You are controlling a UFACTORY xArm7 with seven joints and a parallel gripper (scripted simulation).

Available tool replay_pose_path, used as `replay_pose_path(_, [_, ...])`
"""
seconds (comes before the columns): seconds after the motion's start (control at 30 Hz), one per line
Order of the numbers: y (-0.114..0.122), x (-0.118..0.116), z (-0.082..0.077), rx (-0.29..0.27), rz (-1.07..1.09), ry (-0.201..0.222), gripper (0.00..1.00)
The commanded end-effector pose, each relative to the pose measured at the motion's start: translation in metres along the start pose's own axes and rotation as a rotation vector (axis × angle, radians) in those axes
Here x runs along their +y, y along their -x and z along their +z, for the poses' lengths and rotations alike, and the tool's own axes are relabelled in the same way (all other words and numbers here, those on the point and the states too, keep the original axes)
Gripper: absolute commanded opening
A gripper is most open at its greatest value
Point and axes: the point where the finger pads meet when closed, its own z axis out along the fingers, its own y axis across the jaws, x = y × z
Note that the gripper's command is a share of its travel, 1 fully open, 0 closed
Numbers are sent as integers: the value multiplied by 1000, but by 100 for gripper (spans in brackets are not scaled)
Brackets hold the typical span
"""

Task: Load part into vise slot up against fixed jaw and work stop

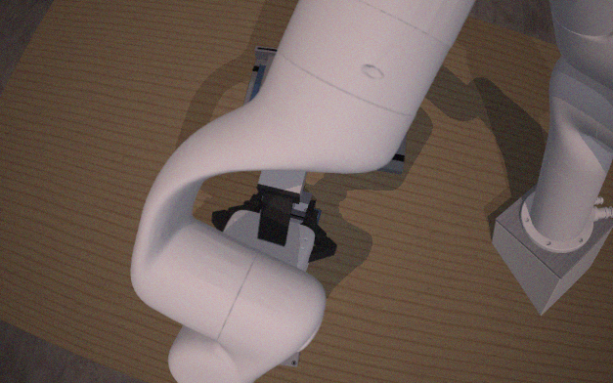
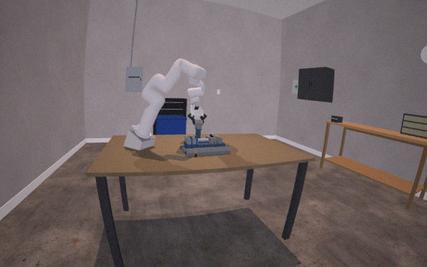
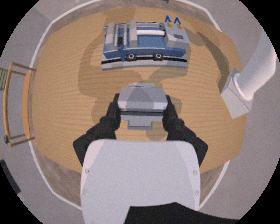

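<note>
My gripper (image 3: 142, 101) is shut on the part (image 3: 143, 102), a grey block that sits between the two dark fingers. In the exterior view the gripper (image 2: 197, 123) holds the part (image 2: 197, 131) lying flat on the raised infeed plate, behind the vise fixture (image 2: 205, 144). In the wrist view the fixture (image 3: 145, 42) lies beyond the part, with blue and grey jaws on a grey base. In the overhead view my arm hides most of the fixture; the gripper (image 1: 279, 220) and a bit of the part show below the arm. The part's slot face cannot be made out.
The arm's base (image 2: 139, 140) stands on the table left of the fixture. A blue bin (image 2: 170, 124) stands behind the table. A side shelf (image 2: 381, 136) stands far to the right.
</note>
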Motion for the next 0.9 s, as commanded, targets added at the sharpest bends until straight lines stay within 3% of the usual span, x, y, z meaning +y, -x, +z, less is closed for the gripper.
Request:
replay_pose_path(0.0, [-1,-1,-3,-4,2,-2,0])
replay_pose_path(0.87, [-9,0,-11,-4,2,-2,0])
